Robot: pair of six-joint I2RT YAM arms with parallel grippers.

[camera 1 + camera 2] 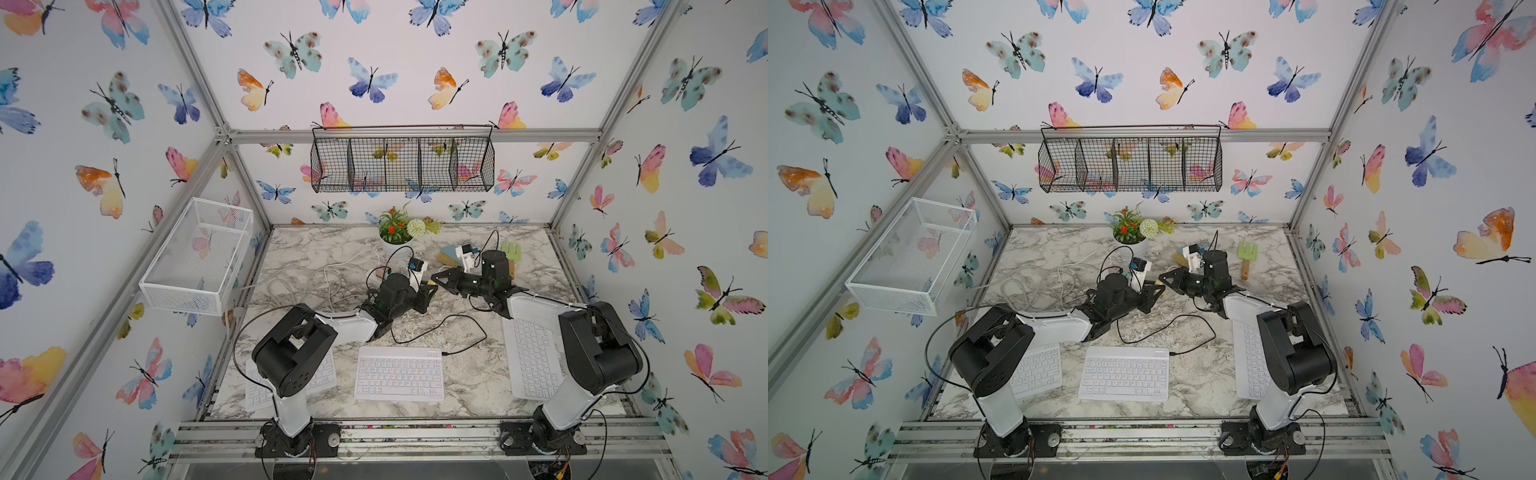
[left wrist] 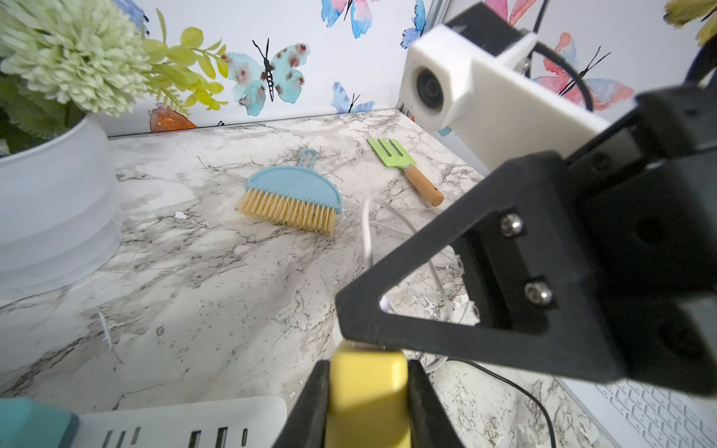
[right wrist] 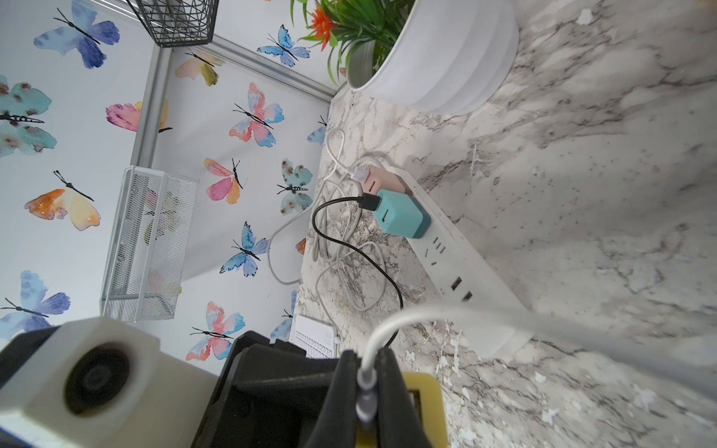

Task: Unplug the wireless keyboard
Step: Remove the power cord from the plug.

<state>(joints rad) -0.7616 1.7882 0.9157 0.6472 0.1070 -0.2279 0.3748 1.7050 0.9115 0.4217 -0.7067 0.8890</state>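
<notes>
The wireless keyboard point(image 1: 399, 374) point(image 1: 1124, 374) lies flat at the front centre, with a black cable point(image 1: 457, 328) plugged into its far right corner. Neither gripper is near it. Both meet further back, mid-table. My left gripper point(image 2: 366, 364) point(image 1: 430, 289) is shut on a yellow charger block point(image 2: 366, 395) point(image 3: 425, 391). My right gripper point(image 3: 365, 360) point(image 1: 436, 277) is shut on the plug of a white cable point(image 3: 426, 314) that enters that block. On the white power strip point(image 3: 465, 271) a teal charger point(image 3: 401, 215) carries the black cable.
Two plain white keyboards lie front left point(image 1: 257, 386) and right point(image 1: 532, 361), partly under the arms. A flower pot point(image 1: 395, 241), a blue brush point(image 2: 291, 194) and a green garden fork point(image 2: 403, 166) stand at the back. White cable loops point(image 1: 299, 282) lie at the left. A pink charger point(image 3: 378, 180) is in the strip.
</notes>
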